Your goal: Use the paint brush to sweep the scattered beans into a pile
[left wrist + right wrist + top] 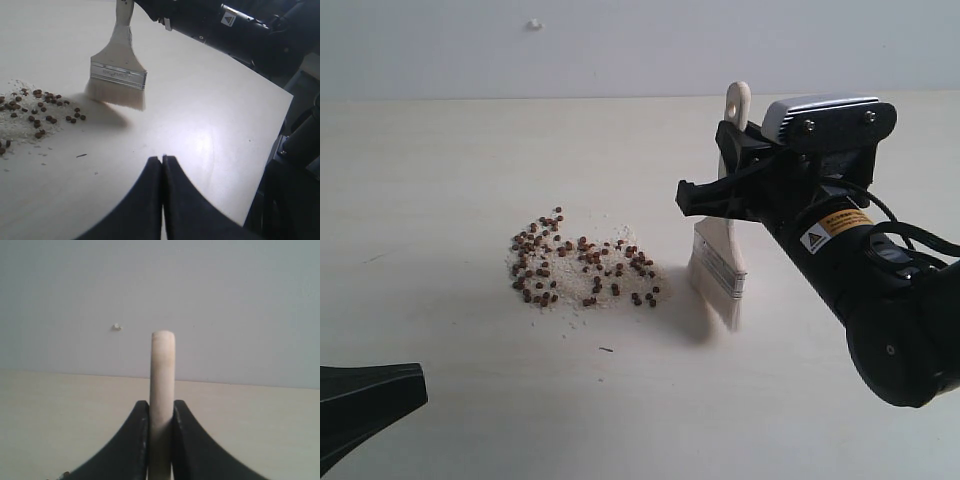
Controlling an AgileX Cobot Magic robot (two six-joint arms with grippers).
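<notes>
Gripping the paint brush (718, 262) upright by its handle, my right gripper (732, 165) has its jaws clamped on it. The bristles rest on the bench (440, 180) just beside the beans (582, 268) (one loose cluster). My left gripper (162, 160) has its jaws together.

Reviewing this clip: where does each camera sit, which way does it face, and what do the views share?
Exterior: off the arms, facing across the table toward the wall; shows beans, paint brush, right gripper clamped on its handle, left gripper tip.
Left wrist: behind the shut left gripper, looking across the table at brush, beans and right arm.
Right wrist: behind the right gripper, facing the wall; only the handle shows.
Shared: all three show the brush.
</notes>
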